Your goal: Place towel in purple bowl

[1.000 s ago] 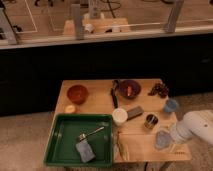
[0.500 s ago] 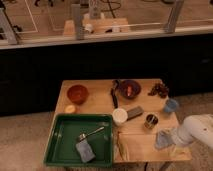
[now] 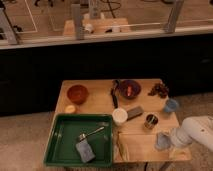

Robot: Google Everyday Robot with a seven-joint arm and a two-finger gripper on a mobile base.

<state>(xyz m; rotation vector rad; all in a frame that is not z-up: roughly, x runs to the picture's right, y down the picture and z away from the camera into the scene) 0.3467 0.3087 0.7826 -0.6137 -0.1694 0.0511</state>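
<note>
The towel [image 3: 162, 141], a small pale grey-blue cloth, lies on the wooden table's [image 3: 100, 102] front right corner. My white arm [image 3: 196, 132] reaches in from the right. Its gripper [image 3: 170, 142] is right at the towel's right side, low over the table. The purple bowl [image 3: 129, 89] stands at the table's back, right of centre, with something red inside. It is well apart from the towel and gripper.
An orange-brown bowl [image 3: 77, 93] stands back left. A green tray [image 3: 65, 145] at front left holds a blue-grey pad [image 3: 85, 151] and a utensil [image 3: 92, 133]. A white cup [image 3: 119, 116], grey block [image 3: 134, 113], tin can [image 3: 150, 120] and light blue cup [image 3: 171, 105] lie between towel and bowl.
My arm has shifted slightly to the right and down. The towel stays at the same spot on the table.
</note>
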